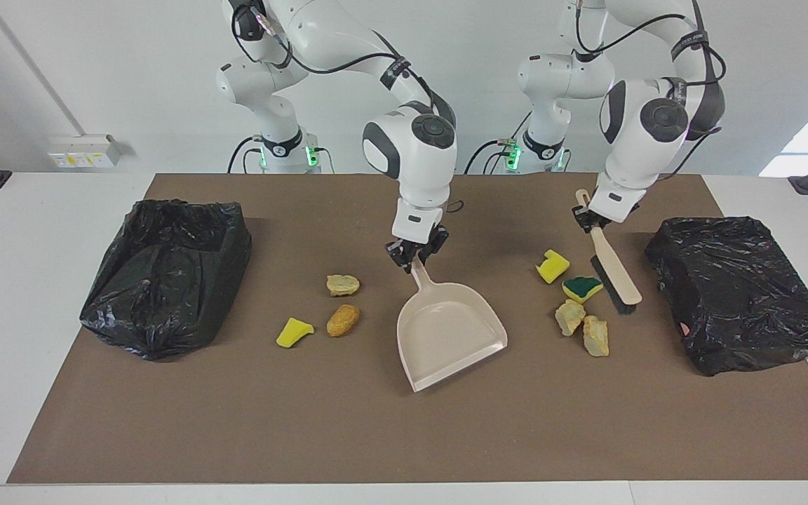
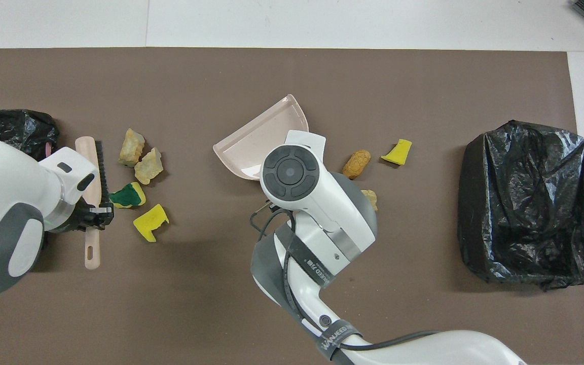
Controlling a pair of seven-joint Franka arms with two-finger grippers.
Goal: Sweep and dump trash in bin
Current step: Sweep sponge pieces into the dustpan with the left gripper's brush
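Note:
My right gripper [image 1: 414, 261] is shut on the handle of the beige dustpan [image 1: 449, 340], whose mouth points away from the robots at mid-table; my wrist hides the handle in the overhead view, where the pan [image 2: 259, 142] shows. My left gripper [image 1: 590, 221] is shut on the handle of the brush [image 1: 614, 270]. Its bristles are beside the green-topped sponge [image 1: 582, 287], a yellow sponge [image 1: 553, 266] and two tan lumps [image 1: 570, 317]. Three more scraps, a tan lump [image 1: 343, 284], a brown lump [image 1: 342, 320] and a yellow sponge [image 1: 294, 332], lie toward the right arm's end from the pan.
An open bin lined with a black bag [image 1: 165, 277] stands at the right arm's end of the brown mat. A second black-bagged bin [image 1: 737, 301] stands at the left arm's end, beside the brush.

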